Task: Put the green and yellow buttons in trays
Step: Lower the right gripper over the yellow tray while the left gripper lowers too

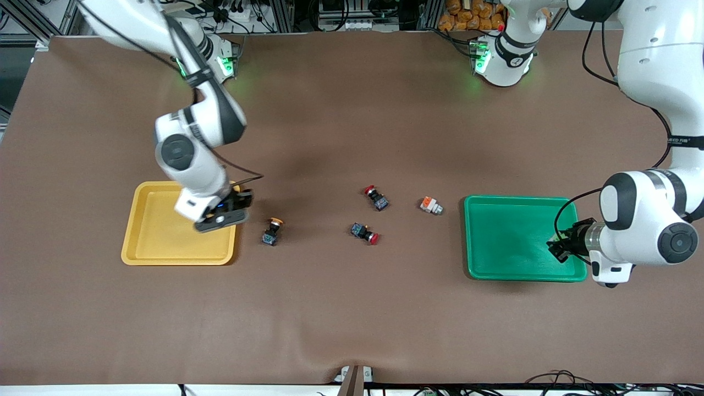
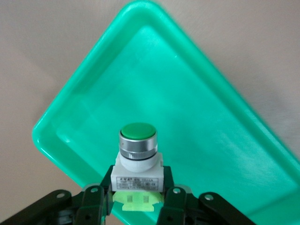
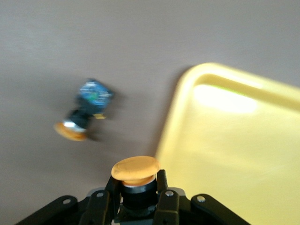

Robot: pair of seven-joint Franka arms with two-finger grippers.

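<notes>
Red-capped switches (image 1: pixel 372 198) between trays, orange-block switch (image 1: pixel 431 205) beside green tray (image 1: pixel 484 272)

The green-capped button (image 2: pixel 137 154) carries a white printed label, its text too small to read

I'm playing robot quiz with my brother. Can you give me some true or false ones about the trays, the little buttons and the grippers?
1. The left gripper holds a green-capped, white-bodied button over the green plastic tray. True.
2. The right gripper is open with nothing in it. False: it is shut on a yellow-orange-capped black button at the edge of the yellow plastic tray.
3. Two red-capped black switches lie on the brown table between the trays. True.
4. The orange-and-grey switch lies inside the green tray. False: it lies on the table beside it.
</notes>
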